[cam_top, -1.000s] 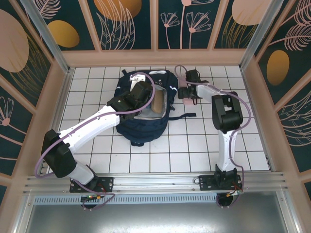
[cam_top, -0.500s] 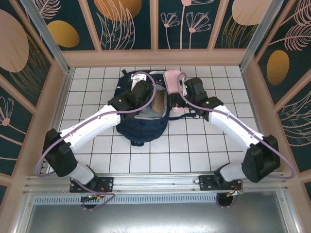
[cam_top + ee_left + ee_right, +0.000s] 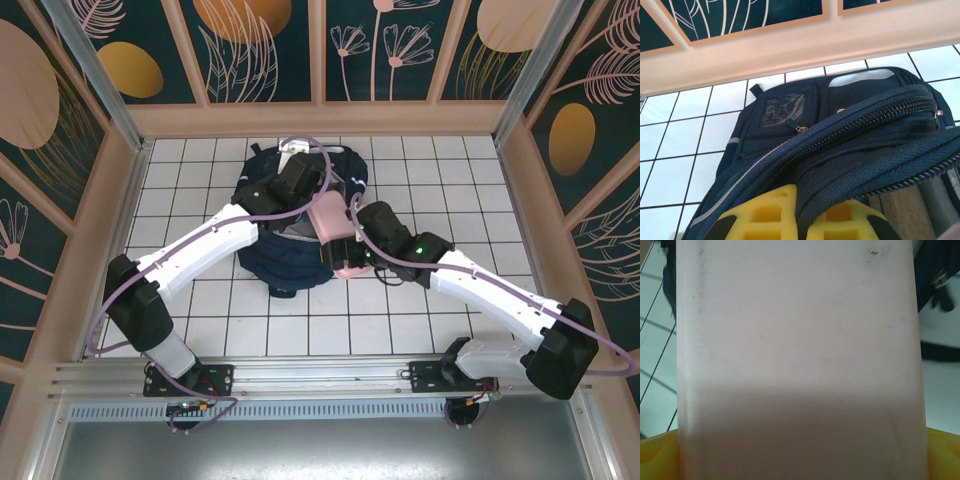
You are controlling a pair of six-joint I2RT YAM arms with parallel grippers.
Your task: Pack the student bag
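Note:
The navy student bag point(image 3: 285, 262) lies on the white tiles, its mouth pulled open. My left gripper point(image 3: 298, 185) is at the bag's far end, its yellow fingers point(image 3: 760, 217) shut on the zippered rim point(image 3: 850, 165) of the opening. A brown flat item point(image 3: 900, 210) sits inside the bag. My right gripper point(image 3: 345, 252) is shut on a pale pink flat box point(image 3: 328, 215) and holds it over the bag's open mouth. In the right wrist view the pink box point(image 3: 800, 340) spans the frame between yellow fingertips point(image 3: 945, 452).
Wooden walls point(image 3: 320, 118) with dark painted panels enclose the tiled floor point(image 3: 450, 180) on three sides. An aluminium rail point(image 3: 320, 375) runs along the near edge, carrying both arm bases. The bag's front pockets point(image 3: 785, 110) face up.
My right arm has swung from the back right across to the bag, carrying the pink box over the opening. My left gripper has shifted slightly toward the back wall, still gripping the rim.

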